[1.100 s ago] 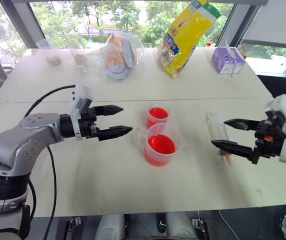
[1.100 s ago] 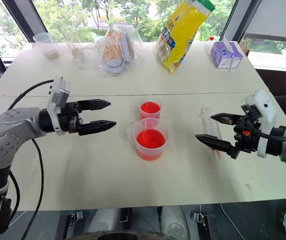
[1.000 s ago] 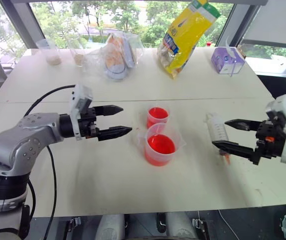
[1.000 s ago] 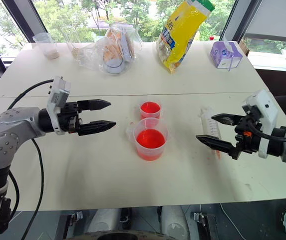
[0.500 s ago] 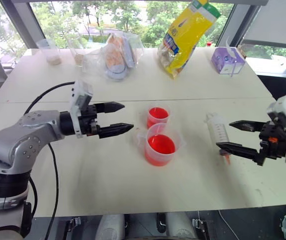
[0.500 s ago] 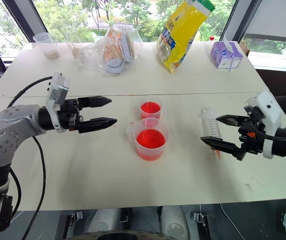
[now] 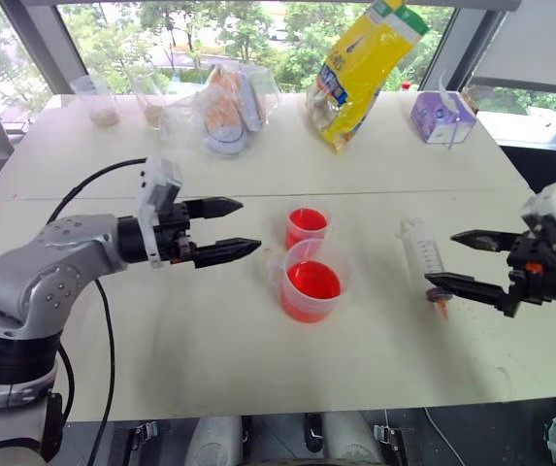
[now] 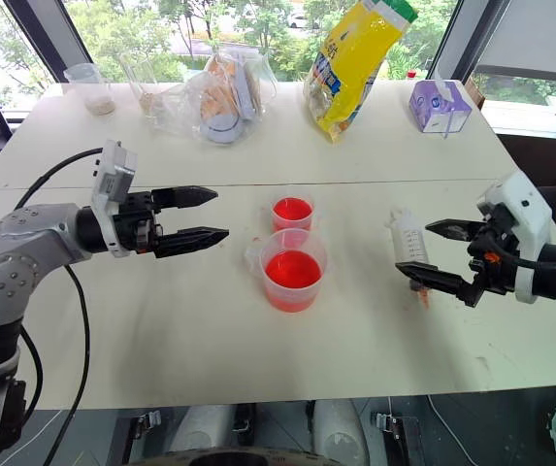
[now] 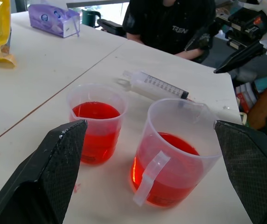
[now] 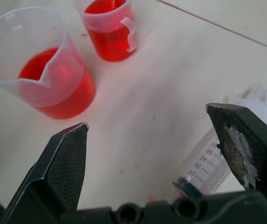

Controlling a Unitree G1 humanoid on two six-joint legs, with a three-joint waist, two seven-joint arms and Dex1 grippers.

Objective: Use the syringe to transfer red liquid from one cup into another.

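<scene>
The syringe [image 8: 409, 243] lies flat on the table [image 8: 355, 155], to the right of the beaker [image 8: 293, 270], with the smaller cup [image 8: 292, 213] just behind the beaker. Both hold red liquid [image 8: 292, 268]. The right gripper [image 8: 440, 254] hovers beside the syringe, jaws wide apart and empty; the left gripper [image 8: 210, 215] sits left of the beaker, jaws spread, holding nothing.

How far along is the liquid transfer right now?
Not yet begun, by the look of it, though the smaller clear plastic cup already holds red liquid, as does the large spouted beaker. In hand: nothing. The big clear plastic syringe lies on the white table, both the left pincer and right pincer open. Left: how many draws are needed can't be told.
</scene>
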